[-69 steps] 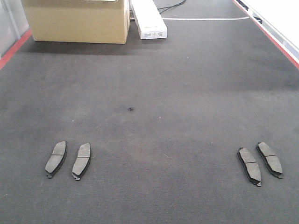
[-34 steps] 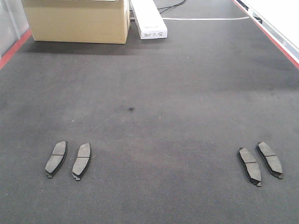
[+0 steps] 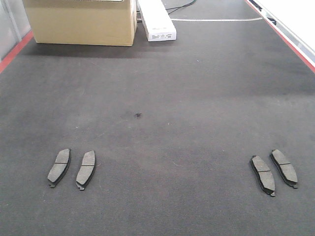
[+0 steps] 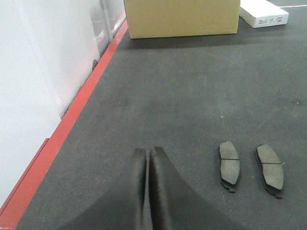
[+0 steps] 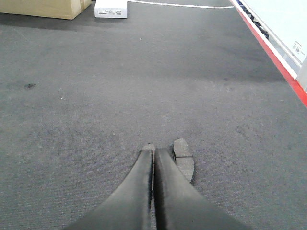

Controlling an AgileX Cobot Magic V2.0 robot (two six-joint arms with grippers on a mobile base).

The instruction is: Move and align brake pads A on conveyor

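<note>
Nothing moved since prev frame: brake pads A [image 3: 59, 167] on conveyor [image 3: 162, 98].

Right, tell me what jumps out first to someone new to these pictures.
Four flat, dark grey-brown brake pads lie in two pairs on the wide charcoal-black conveyor belt: one pair near left, one near right. A tan cardboard box and a white carton sit at the far end.

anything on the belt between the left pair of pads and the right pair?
No. In the front view, only bare dark belt lies between the left pair of pads and the right pair. A small dark spot sits farther up, outside that stretch.
</note>
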